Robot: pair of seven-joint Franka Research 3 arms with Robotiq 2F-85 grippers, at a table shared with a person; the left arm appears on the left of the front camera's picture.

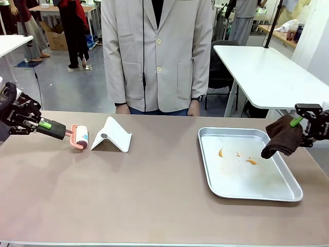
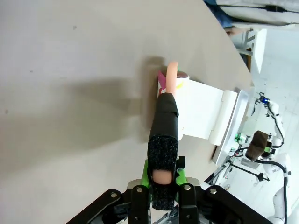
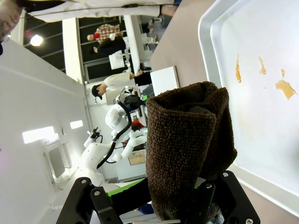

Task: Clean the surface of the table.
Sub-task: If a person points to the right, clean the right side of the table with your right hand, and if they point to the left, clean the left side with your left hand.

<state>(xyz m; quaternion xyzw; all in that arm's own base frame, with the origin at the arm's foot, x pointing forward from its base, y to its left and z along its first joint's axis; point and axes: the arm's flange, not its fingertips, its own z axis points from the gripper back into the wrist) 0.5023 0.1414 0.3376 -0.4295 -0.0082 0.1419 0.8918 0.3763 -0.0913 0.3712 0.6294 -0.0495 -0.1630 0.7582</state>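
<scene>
Low at the left edge of the bench [image 1: 154, 195], the left arm reaches in almost level, and the left tool [image 1: 45, 124] is clenched on the black handle of a roller [image 1: 78, 137]. The roller points right and slightly down, its pink-framed head just left of a white folded stand [image 1: 114, 135]. Whether the head touches the bench is hard to tell. In the left wrist view the handle runs straight out between the green pads, and its foam end hides much of the fingers.

At the right edge, the right arm comes in a little higher. The right tool [image 1: 297, 121] is clamped on a brown cloth [image 1: 281, 137], which hangs down and left over the right rim of a tray [image 1: 257, 197]. I cannot tell whether its lower end meets the tray. In the right wrist view the cloth covers most of the fingers.

Both arms are cut off at the picture's sides. Small orange stains [image 1: 251, 161] lie in the tray's far half.

The bench spans the whole near view. A person [image 1: 157, 51] stands at its far side, hands partly hidden behind the edge.
</scene>
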